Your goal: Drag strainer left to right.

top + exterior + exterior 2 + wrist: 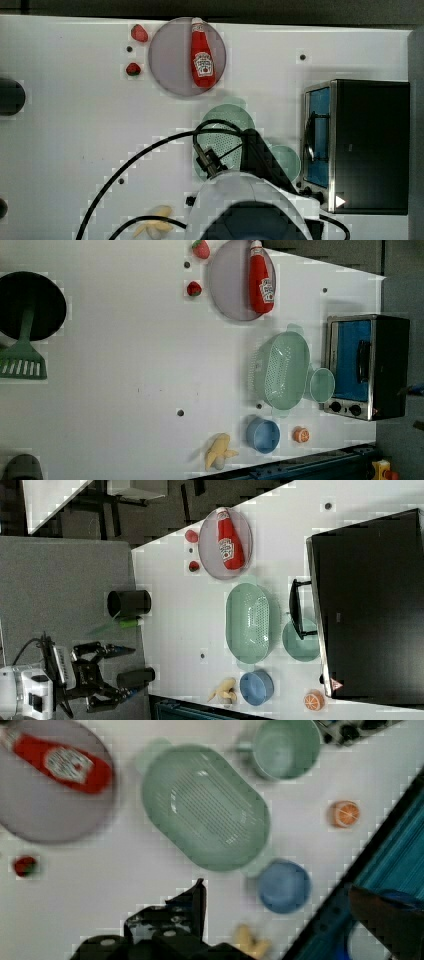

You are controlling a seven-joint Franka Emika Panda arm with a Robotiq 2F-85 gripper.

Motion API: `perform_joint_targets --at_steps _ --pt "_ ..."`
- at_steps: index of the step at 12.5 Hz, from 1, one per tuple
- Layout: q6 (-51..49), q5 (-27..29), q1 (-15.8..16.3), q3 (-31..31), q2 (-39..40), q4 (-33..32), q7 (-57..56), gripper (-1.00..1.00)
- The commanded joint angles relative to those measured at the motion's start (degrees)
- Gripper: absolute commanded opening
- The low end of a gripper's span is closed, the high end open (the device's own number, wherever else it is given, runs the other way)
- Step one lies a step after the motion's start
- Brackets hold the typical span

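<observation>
Overhead, in the top view, my arm partly covers the strainer (222,135). Left view: strainer between oven (367,365) and plate (227,285) (ketchup bottle (261,280) on it). Right view: my pincer (107,675) gapes wide, empty, off the table (180,610).

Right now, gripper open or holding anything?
Gripper: open, fingers spread, holding nothing.

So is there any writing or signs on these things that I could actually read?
Ketchup bottle: a white label with print, too blurred to read.
Toaster oven: a small red and white warning triangle at one corner, its symbol too small to make out.
Nothing else carries legible words or numbers.
</observation>
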Motion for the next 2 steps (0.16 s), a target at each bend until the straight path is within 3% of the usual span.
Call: perform_joint_targets --at_steps 1,2 --pt "-4.61 -0.04 0.40 -1.31 2.43 1.37 -3.62 1.00" --pt "-4.41 -0.05 0.39 -1.53 2.44 1.37 -3.62 1.00"
